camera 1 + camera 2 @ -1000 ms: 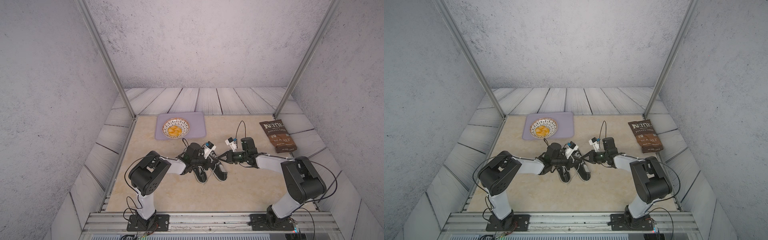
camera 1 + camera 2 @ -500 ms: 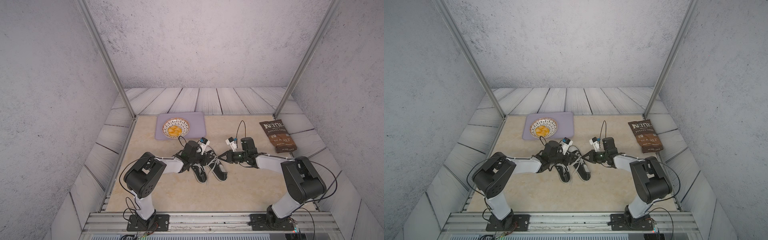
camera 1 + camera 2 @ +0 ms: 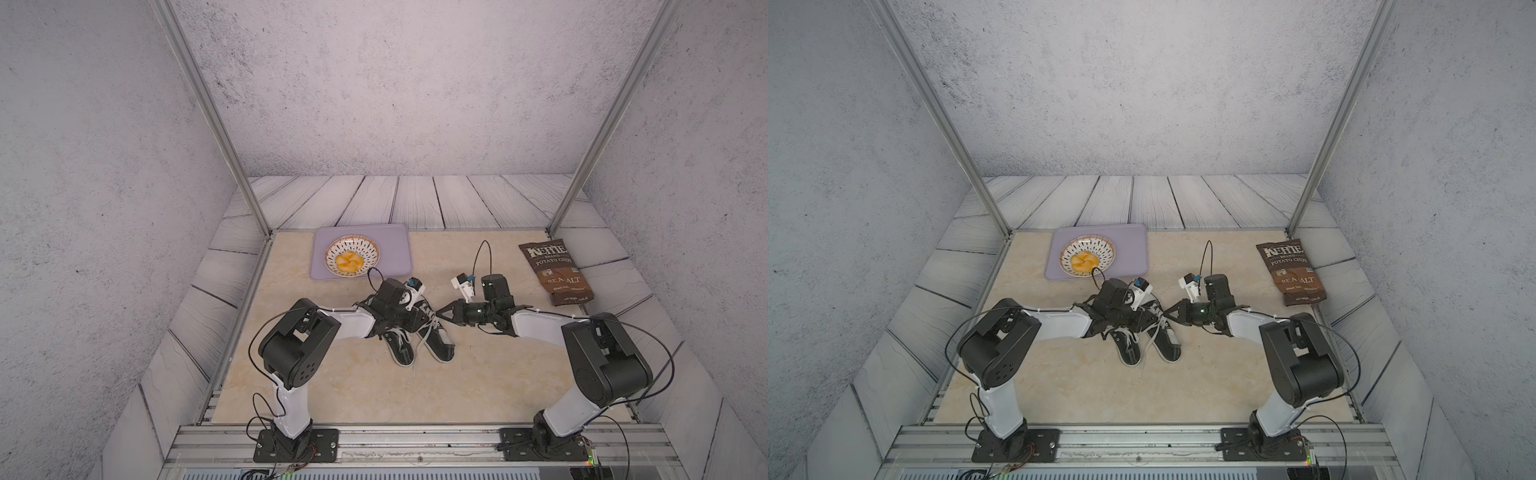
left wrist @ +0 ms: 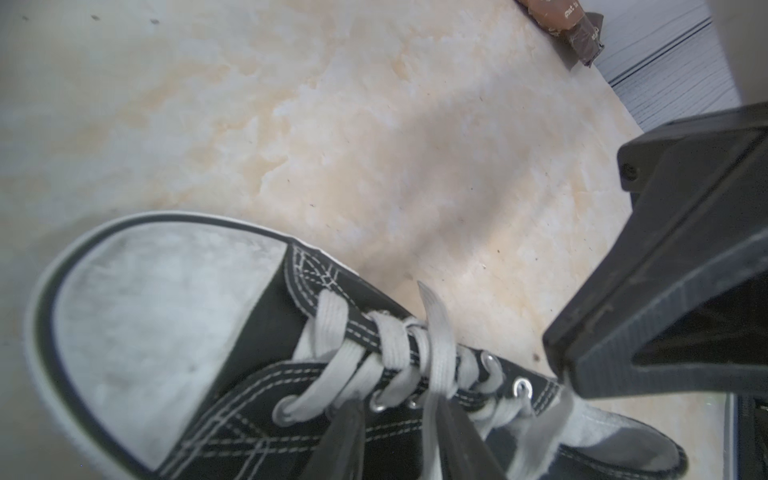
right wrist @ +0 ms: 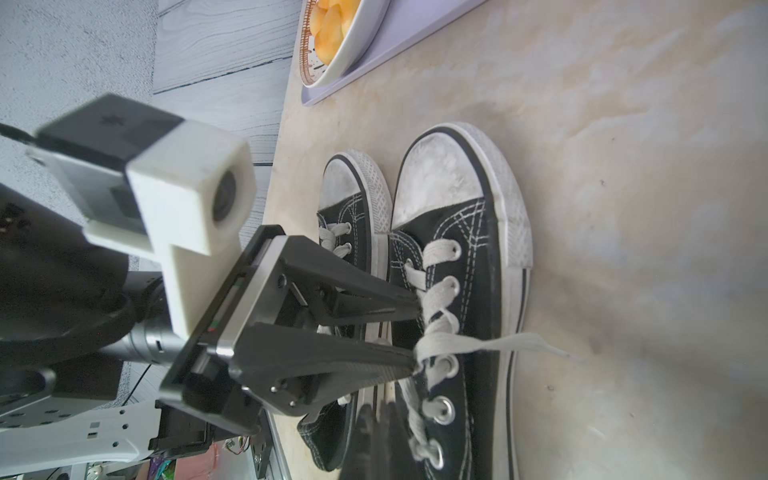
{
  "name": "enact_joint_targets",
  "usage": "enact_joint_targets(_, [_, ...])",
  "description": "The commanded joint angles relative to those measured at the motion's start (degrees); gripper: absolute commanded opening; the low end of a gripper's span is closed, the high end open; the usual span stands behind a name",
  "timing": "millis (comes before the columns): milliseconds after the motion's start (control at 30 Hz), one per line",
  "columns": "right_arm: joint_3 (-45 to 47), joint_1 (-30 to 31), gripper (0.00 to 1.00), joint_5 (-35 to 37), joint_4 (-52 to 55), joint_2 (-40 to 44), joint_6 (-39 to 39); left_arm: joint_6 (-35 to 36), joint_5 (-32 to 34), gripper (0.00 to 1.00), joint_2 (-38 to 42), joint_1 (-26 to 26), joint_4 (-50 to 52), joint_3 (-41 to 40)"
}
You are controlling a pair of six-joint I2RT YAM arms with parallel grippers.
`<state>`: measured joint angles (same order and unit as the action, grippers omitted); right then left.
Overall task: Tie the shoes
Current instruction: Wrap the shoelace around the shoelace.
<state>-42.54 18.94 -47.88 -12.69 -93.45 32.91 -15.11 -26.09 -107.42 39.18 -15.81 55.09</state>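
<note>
— Left claw (image 5: 415,330)?
— Half open, straddling a lace (image 5: 465,345), gripping nothing.
— Right claw (image 3: 441,318)?
— Pinched shut; whether on lace, can't tell.
— Shoes (image 3: 439,345)?
— Side by side near the tray (image 3: 399,249), robot's side

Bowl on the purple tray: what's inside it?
Inside the bowl lie yellow-orange pieces that look like chips, heaped in the middle. The bowl's bottom under them is covered, so I cannot see it.

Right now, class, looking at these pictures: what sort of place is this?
Probably a robot lab test booth: two arms bolted to an aluminium rail, plain backdrop walls on metal posts, and staged props, shoes and a chip bag.
</note>
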Motion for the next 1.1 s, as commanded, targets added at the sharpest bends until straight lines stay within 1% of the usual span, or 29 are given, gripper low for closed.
enact_joint_targets(0, [0.4,-0.2,0.0,0.3,-0.5,-1.0,-0.1,1.2,-1.4,0.34,-1.2,0.4,1.8,1.7])
enact_joint_targets(67, [0.4,-0.1,0.0,0.4,-0.5,-1.1,-0.1,1.1,-1.7,0.35,-1.1,0.4,1.6,1.7])
enact_joint_targets(167, [0.6,-0.3,0.0,0.4,-0.7,-1.2,0.0,0.9,-2.1,0.4,-0.9,0.6,1.3,1.6])
enact_joint_targets(233, [0.7,-0.2,0.0,0.5,-0.7,-1.3,-0.1,0.9,-2.4,0.39,-1.0,0.7,1.4,1.7])
enact_joint_targets(333, [0.7,-0.2,0.0,0.6,-0.7,-1.3,0.0,1.1,-2.7,0.34,-1.0,0.8,1.8,1.5])
enact_joint_targets(433, [0.9,-0.3,0.0,0.9,-0.8,-1.1,0.1,1.1,-2.3,0.19,-0.2,0.8,1.9,1.1])
enact_joint_targets(567, [1.0,-0.3,0.0,1.1,-0.7,-0.9,0.1,0.3,2.7,0.06,4.1,0.7,0.1,-2.4])
enact_joint_targets(667, [0.8,-0.3,0.0,1.8,-0.4,-0.8,-0.1,-0.3,6.6,0.02,9.4,0.7,-1.3,-6.6])
enact_joint_targets(767, [0.2,-0.4,0.0,2.1,0.4,-0.9,-0.3,-0.3,7.9,0.01,15.1,0.7,-2.3,-11.5])
enact_joint_targets(867, [-0.3,-0.3,0.0,2.0,0.8,-1.3,-0.4,2.5,4.1,0.01,19.4,1.4,-2.0,-14.8])
enact_joint_targets(933, [-0.6,-0.3,0.0,1.8,1.0,-1.4,-0.6,6.4,1.4,0.01,21.5,3.4,0.2,-14.9])
enact_joint_targets(1000, [-0.9,-0.3,0.0,1.6,1.2,-1.6,-1.0,11.0,0.5,0.01,22.0,7.1,4.8,-12.3])
enact_joint_targets(1067, [-1.1,-0.3,0.0,1.6,1.4,-1.8,-1.3,14.1,-0.1,0.01,20.9,10.5,8.5,-8.3])
